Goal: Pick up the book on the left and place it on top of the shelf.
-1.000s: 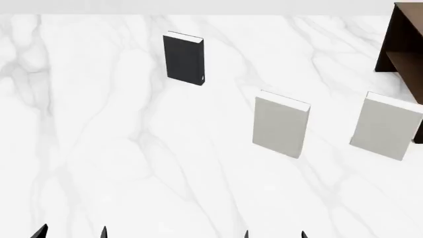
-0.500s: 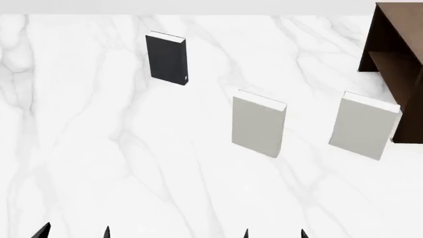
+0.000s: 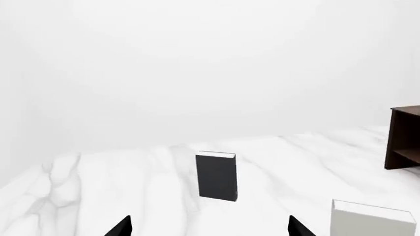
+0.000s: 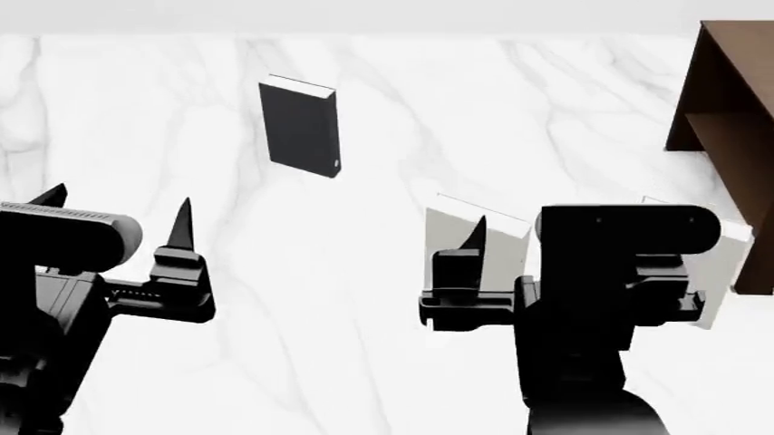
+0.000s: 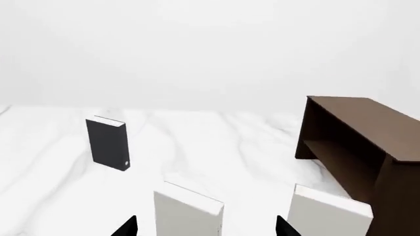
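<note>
Though partly hidden, perhaps two grey books (image 4: 466, 237) behind right claw (image 4: 568, 245).

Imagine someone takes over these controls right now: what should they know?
Left gripper: open, empty, hanging over the marble table, short of the black book.
Right gripper: only one finger shows in the head view, but its own camera shows the tips apart with nothing between them; it hangs in front of the two grey books.
Black book: standing upright far left, untouched.
Shelf: far right, nothing seen on its top.
Done: nothing yet.
Left: grasp the black book, carry it across, set it on the shelf.
</note>
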Tool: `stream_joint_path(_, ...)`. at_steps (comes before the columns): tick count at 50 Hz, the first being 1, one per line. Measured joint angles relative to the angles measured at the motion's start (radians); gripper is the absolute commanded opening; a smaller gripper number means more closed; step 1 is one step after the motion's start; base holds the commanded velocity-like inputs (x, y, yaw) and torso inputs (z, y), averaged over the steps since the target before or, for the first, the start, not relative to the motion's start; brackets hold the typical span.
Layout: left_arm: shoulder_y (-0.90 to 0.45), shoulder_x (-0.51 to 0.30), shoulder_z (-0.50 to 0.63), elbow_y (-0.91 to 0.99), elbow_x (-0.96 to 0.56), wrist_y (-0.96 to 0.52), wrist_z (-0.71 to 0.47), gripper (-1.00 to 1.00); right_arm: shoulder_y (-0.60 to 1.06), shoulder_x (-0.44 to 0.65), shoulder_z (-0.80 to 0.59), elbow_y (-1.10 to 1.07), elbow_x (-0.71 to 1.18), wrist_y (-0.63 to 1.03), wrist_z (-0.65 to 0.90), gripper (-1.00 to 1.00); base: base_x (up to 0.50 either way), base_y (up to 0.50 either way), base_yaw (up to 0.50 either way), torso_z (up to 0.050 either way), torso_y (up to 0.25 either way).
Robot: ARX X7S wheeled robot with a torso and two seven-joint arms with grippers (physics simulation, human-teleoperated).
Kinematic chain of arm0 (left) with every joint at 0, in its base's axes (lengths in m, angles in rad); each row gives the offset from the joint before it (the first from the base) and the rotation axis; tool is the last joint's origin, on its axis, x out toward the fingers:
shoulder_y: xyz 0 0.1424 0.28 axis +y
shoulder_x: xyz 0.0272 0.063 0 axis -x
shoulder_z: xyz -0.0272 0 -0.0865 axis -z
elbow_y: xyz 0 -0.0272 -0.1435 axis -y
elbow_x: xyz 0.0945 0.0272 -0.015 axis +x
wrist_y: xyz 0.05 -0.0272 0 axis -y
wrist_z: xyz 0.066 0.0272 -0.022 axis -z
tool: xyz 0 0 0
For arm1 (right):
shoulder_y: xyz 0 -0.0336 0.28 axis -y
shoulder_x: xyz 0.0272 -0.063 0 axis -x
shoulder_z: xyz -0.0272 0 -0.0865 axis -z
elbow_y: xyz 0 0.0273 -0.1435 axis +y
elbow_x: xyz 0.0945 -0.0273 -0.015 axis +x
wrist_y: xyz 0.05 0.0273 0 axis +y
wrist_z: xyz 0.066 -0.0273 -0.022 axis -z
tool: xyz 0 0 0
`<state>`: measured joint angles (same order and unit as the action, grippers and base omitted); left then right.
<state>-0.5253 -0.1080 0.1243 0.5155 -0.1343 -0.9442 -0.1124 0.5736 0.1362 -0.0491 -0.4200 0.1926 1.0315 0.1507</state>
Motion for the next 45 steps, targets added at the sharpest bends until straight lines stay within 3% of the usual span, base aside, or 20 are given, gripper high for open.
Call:
stream_joint_path(15, -0.074, -0.010, 0.001, 0.015, -0.018, -0.072, -0.018, 1.00, 0.084, 0.011, 0.004, -0.022, 0.031, 0.114, 0.005, 1.00, 0.50, 0.00, 0.00, 0.000, 0.000)
stream_joint_path(45, -0.090, -0.028, 0.006, 0.017, -0.049, -0.085, -0.042, 1.00, 0.104, 0.028, -0.010, -0.015, 0.056, 0.136, 0.017, 1.00, 0.50, 0.00, 0.00, 0.000, 0.002)
